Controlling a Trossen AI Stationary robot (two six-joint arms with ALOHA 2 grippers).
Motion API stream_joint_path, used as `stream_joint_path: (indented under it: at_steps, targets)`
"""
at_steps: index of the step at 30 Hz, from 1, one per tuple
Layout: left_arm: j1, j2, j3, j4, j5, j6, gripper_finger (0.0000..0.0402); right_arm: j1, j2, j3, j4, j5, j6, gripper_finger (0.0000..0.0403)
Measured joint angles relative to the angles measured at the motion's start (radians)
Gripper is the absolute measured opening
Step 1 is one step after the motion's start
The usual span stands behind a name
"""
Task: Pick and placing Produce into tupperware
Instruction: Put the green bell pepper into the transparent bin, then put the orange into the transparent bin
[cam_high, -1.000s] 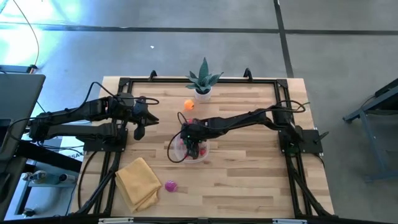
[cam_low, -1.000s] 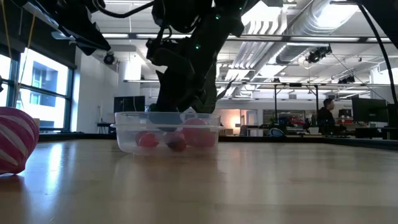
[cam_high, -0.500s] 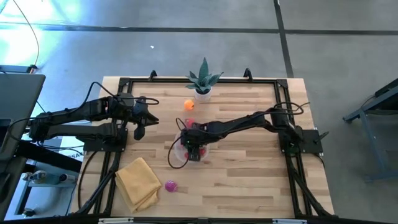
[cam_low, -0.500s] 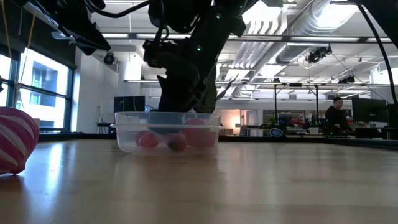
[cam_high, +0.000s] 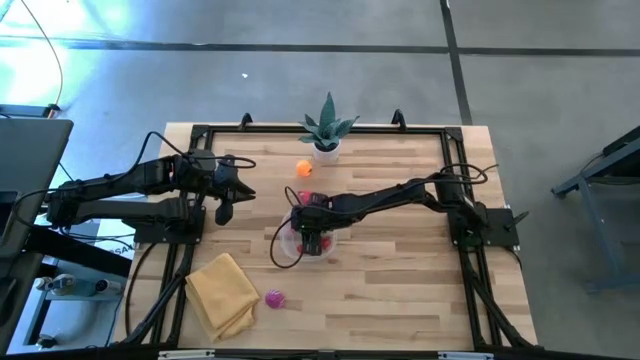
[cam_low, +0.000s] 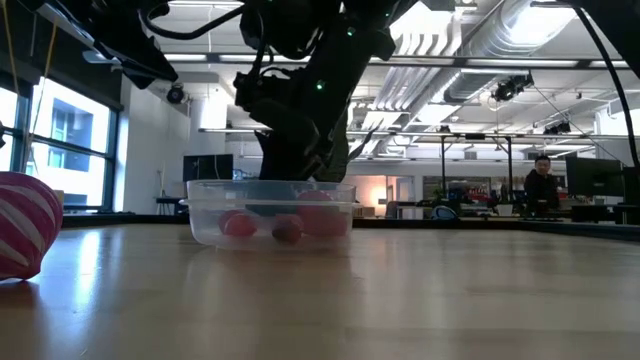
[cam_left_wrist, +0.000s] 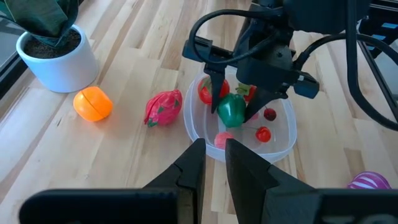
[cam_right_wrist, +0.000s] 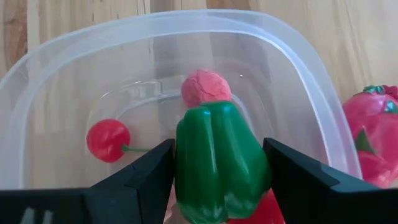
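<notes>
The clear round tupperware (cam_high: 292, 250) stands mid-table, and its rim (cam_left_wrist: 194, 132) shows in the left wrist view. It holds a red cherry (cam_right_wrist: 107, 140), a pink piece (cam_right_wrist: 206, 87) and other red produce (cam_left_wrist: 208, 91). My right gripper (cam_high: 314, 240) reaches down into it, shut on a green pepper (cam_right_wrist: 217, 158). An orange (cam_left_wrist: 93, 103) and a pink-red fruit (cam_left_wrist: 163, 107) lie on the table beside the tupperware. My left gripper (cam_high: 224, 210) waits shut over the table's left side. My right gripper pinches the green pepper by its two opposite sides (cam_right_wrist: 180, 162) between its two fingers. The fingers (cam_left_wrist: 214, 93) slant steeply down from above. The pepper (cam_left_wrist: 232, 109) sits inside the tupperware's rim, over the other produce; whether it rests on anything I cannot tell.
A spiky plant in a white pot (cam_high: 327, 132) stands at the far edge. A folded yellow cloth (cam_high: 222, 293) and a magenta striped ball (cam_high: 275, 298) lie near the front left. A black frame (cam_high: 455, 160) runs around the table.
My right gripper has turned slightly about its own line over the tupperware, still shut on the green pepper.
</notes>
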Motion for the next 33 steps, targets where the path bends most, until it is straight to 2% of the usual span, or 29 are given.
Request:
stream_joint_path:
  at_steps: [13,23,28,33]
  targets:
    - [0.000,0.000,0.000,0.000,0.000,0.000,0.0053,0.001,0.000,-0.001,0.000,0.041,0.004,0.0247]
    - [0.000,0.000,0.000,0.000,0.000,0.000,0.0053,0.018,0.000,0.013,-0.003,0.100,-0.022,0.0248]
    - [0.000,0.000,0.000,0.000,0.000,0.000,0.0053,0.034,0.000,0.085,-0.050,0.101,-0.048,0.0248]
    - [0.000,0.000,0.000,0.000,0.000,0.000,0.0053,0.056,0.000,0.224,-0.191,0.100,-0.049,0.0248]
